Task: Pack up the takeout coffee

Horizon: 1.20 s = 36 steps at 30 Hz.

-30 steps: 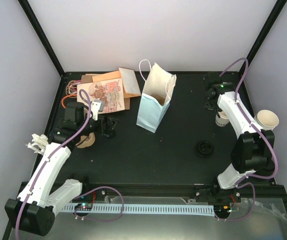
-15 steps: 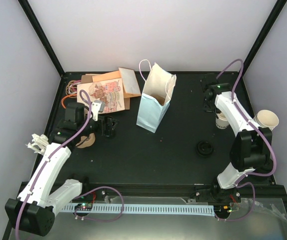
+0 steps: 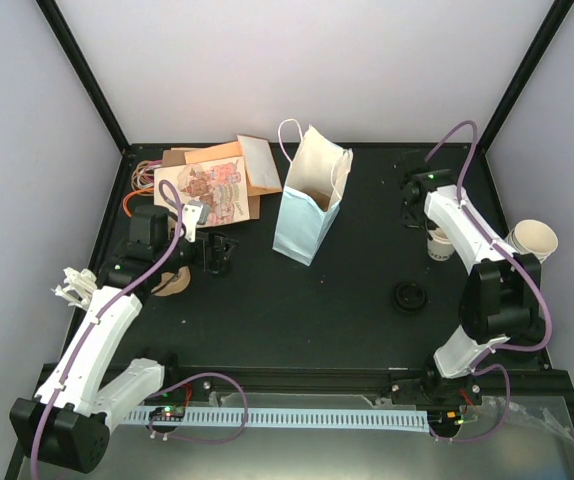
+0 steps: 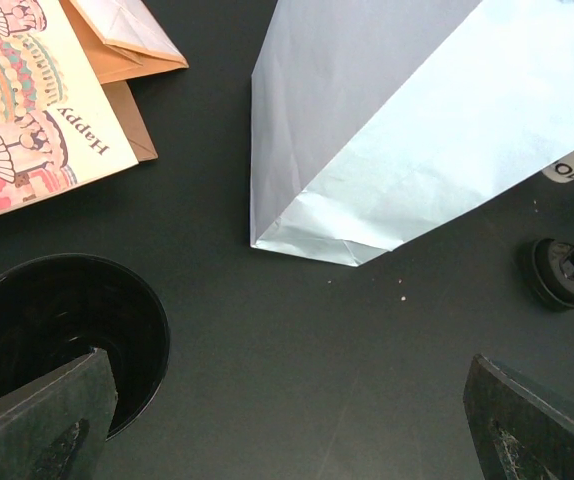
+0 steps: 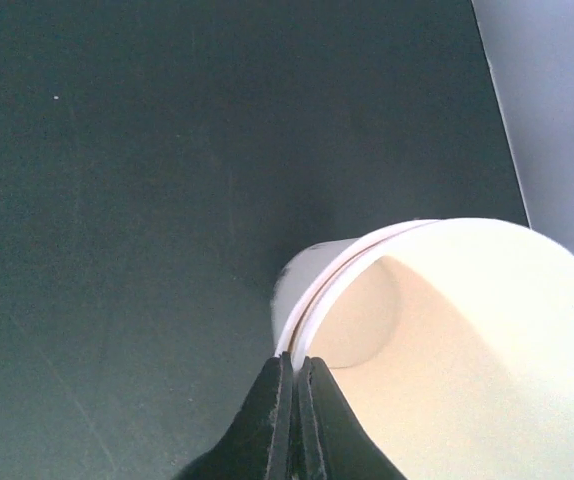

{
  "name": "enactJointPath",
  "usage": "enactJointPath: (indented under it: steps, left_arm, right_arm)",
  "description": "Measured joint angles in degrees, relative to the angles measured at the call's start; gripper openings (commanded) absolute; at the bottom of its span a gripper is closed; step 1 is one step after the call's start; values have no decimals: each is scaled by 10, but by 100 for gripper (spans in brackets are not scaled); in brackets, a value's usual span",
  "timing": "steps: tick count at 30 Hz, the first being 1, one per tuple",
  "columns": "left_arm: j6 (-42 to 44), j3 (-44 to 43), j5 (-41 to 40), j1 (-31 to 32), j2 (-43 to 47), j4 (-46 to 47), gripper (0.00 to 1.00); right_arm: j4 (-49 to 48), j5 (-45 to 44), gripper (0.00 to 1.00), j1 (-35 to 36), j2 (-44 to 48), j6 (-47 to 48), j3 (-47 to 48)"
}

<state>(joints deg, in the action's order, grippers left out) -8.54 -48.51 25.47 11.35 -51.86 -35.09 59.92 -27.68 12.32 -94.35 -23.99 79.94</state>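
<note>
**While one pincer stands wide and the other is closed, a black lid sits alone on the worktop**

Where the black worktop (image 3: 347, 290) reaches its far left corner, a colourful greeting card (image 3: 207, 190) lies on some orange and brown envelopes (image 3: 242, 160). In front of them is the left pincer (image 3: 217, 255). Its jaws are wide apart and it holds nothing. In the left wrist view a black round vessel (image 4: 62, 335) sits just under its left finger (image 4: 42, 425). A brown pulp piece (image 3: 172, 283) lies beside the left arm.

Near the middle, a pale blue paper bag (image 3: 310, 200) with white handles stands upright, and its mouth is open.

To the right of the bag and nearer to the arm bases is a loose black cup lid. There is no cup under it. It stands on bare worktop between the bag and the right arm, well apart from both pincers.

Further right and further back is the right pincer (image 5: 292, 375), fully closed. Its tips meet at the rim of a lidless cream cup (image 5: 447, 340). I cannot tell if they pinch the wall of the cup or only touch it. A second cream cup (image 3: 534, 240) shows at the right edge, behind the elbow of the right arm.
</note>
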Motion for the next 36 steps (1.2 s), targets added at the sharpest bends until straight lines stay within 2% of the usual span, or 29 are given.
enactJointPath:
  steps: [7,13,22,36]
  left_arm:
    - [0,0,0,0,1,0,98]
    - [0,0,0,0,1,0,98]
    - [0,0,0,0,1,0,98]
    - [0,2,1,0,6,0,98]
  right_arm:
    - [-9,18,1,9,0,1,-4]
    - [-5,-4,1,23,-2,-5,-7]
    - [-36,50,1,7,31,-2,-67]
    - [-16,-20,1,41,38,-23,-64]
